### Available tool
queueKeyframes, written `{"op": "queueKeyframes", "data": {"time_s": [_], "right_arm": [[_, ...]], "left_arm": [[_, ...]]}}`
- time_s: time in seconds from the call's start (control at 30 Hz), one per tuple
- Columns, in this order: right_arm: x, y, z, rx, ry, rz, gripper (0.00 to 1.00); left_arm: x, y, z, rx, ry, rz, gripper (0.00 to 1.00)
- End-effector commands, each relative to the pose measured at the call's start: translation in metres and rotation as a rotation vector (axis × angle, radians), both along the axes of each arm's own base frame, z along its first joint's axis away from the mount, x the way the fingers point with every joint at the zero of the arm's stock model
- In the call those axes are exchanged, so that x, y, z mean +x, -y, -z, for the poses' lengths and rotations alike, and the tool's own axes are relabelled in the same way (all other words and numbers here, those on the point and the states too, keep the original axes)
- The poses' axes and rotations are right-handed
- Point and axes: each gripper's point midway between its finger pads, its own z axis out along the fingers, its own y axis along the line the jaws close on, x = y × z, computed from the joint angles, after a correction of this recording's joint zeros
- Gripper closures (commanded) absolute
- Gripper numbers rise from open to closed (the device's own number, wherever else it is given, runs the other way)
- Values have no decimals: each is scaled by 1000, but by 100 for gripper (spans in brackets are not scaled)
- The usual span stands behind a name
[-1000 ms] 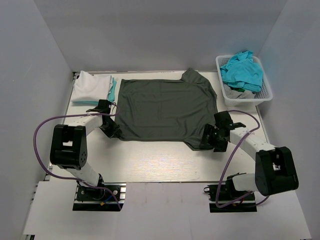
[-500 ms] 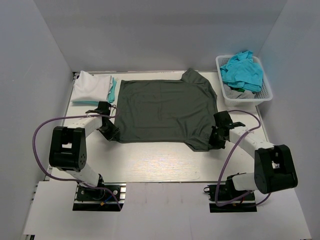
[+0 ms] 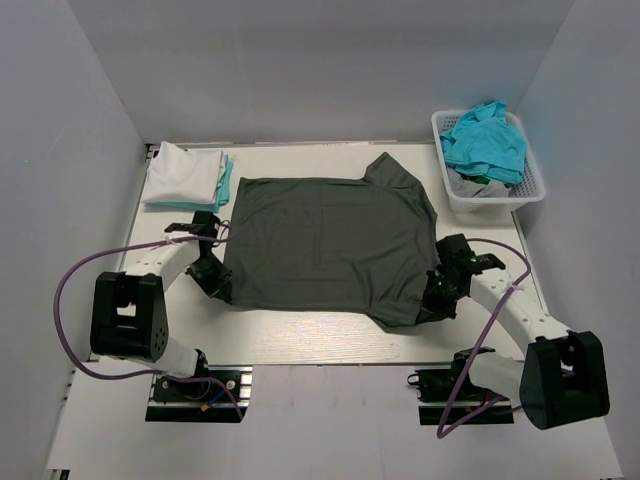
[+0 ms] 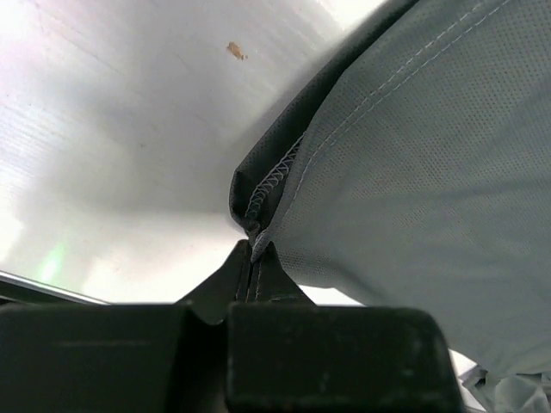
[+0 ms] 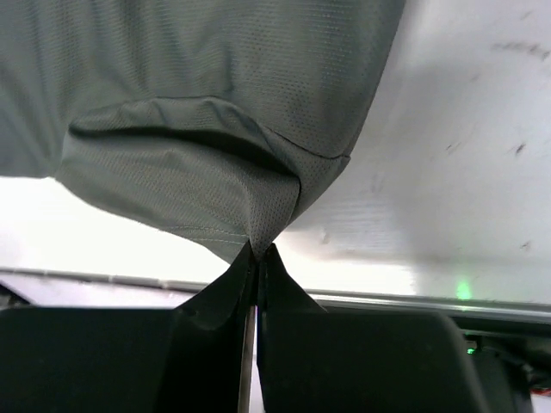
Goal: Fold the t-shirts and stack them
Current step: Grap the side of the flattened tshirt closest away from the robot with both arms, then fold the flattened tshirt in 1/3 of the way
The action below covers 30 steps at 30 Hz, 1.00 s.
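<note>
A dark charcoal t-shirt (image 3: 325, 245) lies spread flat on the middle of the table. My left gripper (image 3: 215, 280) is shut on its near left corner, the stitched hem (image 4: 275, 176) pinched between the jaws. My right gripper (image 3: 432, 300) is shut on its near right part, a fold of the cloth (image 5: 215, 155) drawn up into the closed jaws. A folded white t-shirt (image 3: 182, 173) lies on a turquoise one (image 3: 227, 180) at the far left. More turquoise t-shirts (image 3: 485, 140) fill the basket.
A white lattice basket (image 3: 530, 190) stands at the far right corner. Grey walls close in the table on three sides. A purple cable (image 3: 65, 285) loops out from each arm. Bare table shows along the near edge (image 3: 320, 340).
Both arms have pulled the dark t-shirt toward the near edge. The right gripper, open a second ago, has shut on the shirt's near right part.
</note>
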Motion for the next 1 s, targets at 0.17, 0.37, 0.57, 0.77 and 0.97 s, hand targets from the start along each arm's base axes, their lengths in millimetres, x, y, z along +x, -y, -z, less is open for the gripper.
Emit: {"op": "queueKeyframes", "data": {"time_s": [0.17,0.37,0.57,0.77,0.97], "right_arm": [[18,-21,-39,93,-51,-24,100],[50,-17,-54,76,-59,-26,100],[93,-19,-68,112,-25,-10,100],[145,-12,-90,120,49,-11,100],[170,-17,-88,175,30,-37,100]], "left_arm": [[32,14,-36,-82,85,92,100],[56,15,-46,-79,70,123,100],[88,15,-53,-58,69,131,100],[126,16,-62,-48,88,150,100],[161,18,-61,-56,95,151,100]]}}
